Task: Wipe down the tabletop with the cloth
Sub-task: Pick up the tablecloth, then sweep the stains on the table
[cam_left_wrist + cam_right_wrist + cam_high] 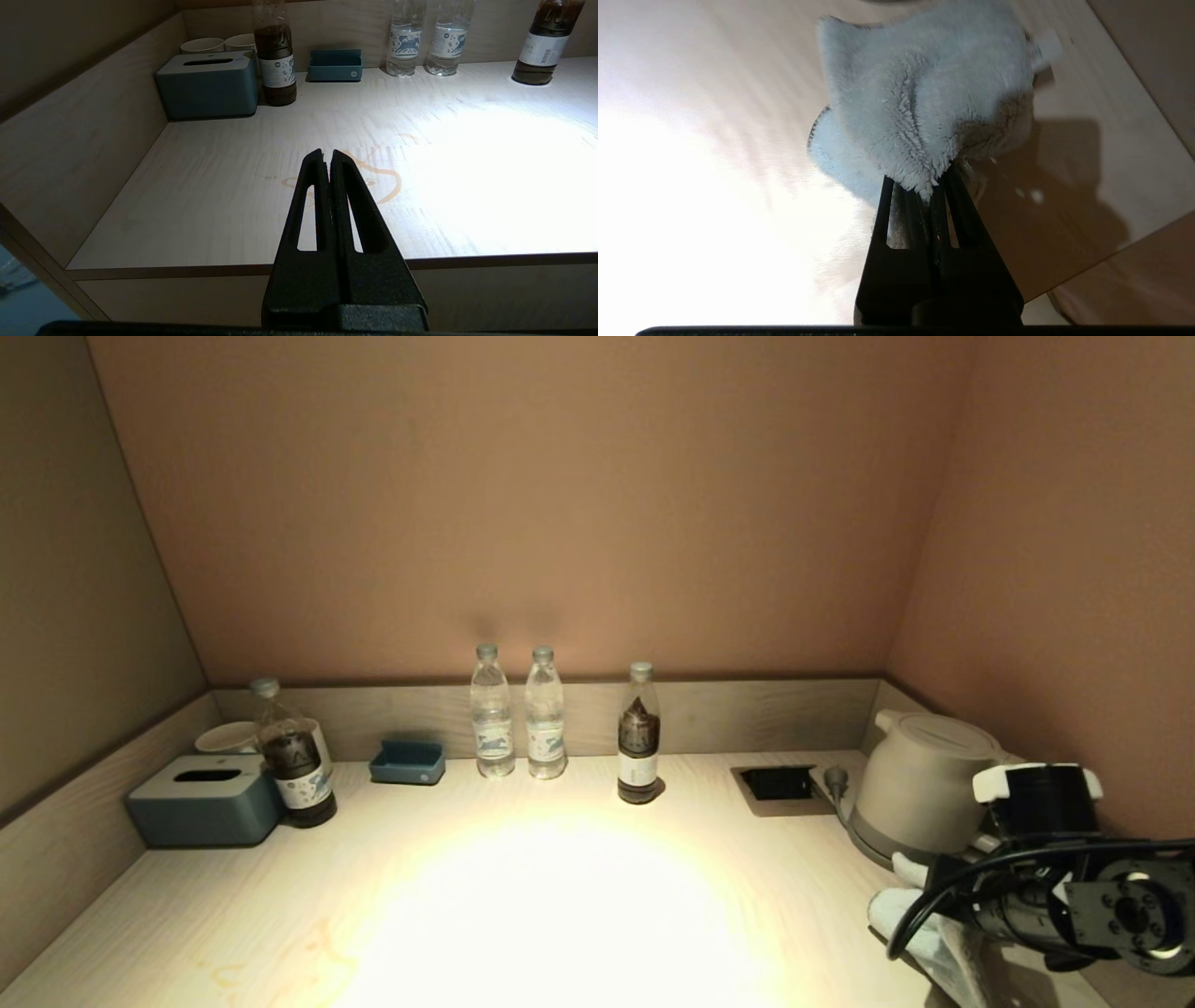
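My right gripper [925,186] is shut on a fluffy pale cloth [920,98], which bunches out beyond the fingertips just above the light wood tabletop [523,896]. In the head view the cloth [901,901] shows at the table's front right corner, under my right wrist. An orange-brown squiggle stain [387,179] lies on the tabletop near the front left; it also shows faintly in the head view [313,957]. My left gripper [328,157] is shut and empty, held off the table's front edge and pointing at the stain.
Along the back stand a grey tissue box [203,798], white cups [227,737], a dark drink bottle [294,756], a blue tray [407,762], two water bottles [492,714], another dark bottle [639,737], a socket recess [780,786] and a white kettle [920,779]. Walls close three sides.
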You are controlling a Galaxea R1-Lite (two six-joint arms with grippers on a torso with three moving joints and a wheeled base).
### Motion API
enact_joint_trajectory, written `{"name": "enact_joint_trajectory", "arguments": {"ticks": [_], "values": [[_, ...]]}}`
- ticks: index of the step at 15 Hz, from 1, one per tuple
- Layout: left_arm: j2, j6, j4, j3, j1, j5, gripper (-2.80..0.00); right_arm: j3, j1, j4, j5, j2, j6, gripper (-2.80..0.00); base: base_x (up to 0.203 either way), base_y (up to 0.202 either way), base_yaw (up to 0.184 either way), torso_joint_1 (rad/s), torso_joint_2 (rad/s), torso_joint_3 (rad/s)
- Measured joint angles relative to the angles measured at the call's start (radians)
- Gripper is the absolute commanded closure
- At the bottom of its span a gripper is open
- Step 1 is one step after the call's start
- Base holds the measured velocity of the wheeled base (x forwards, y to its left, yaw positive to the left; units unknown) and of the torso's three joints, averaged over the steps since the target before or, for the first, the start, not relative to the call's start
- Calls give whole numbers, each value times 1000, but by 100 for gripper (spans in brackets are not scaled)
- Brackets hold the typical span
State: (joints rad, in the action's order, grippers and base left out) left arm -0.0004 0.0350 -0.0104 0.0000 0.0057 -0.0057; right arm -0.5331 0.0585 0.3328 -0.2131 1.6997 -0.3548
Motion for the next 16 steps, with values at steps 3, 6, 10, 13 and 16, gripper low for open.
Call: {"name": "enact_joint_trajectory", "arguments": {"ticks": [3,6,10,13,16], "values": [[0,0,0,0,0,0,0,-34,-122,-5,48,-152,20,0,0,0,0,0,0,0],[0,0,0,0,0,0,0,-90,-286,-10,79,-259,28,0,0,0,0,0,0,0],[0,0,0,0,0,0,0,-174,-525,-10,84,-283,31,0,0,0,0,0,0,0],[0,0,0,0,0,0,0,-273,-675,-10,78,-211,33,0,0,0,0,0,0,0],[0,0,0,0,0,0,0,-385,-778,-16,64,-96,53,0,0,0,0,0,0,0]]}}
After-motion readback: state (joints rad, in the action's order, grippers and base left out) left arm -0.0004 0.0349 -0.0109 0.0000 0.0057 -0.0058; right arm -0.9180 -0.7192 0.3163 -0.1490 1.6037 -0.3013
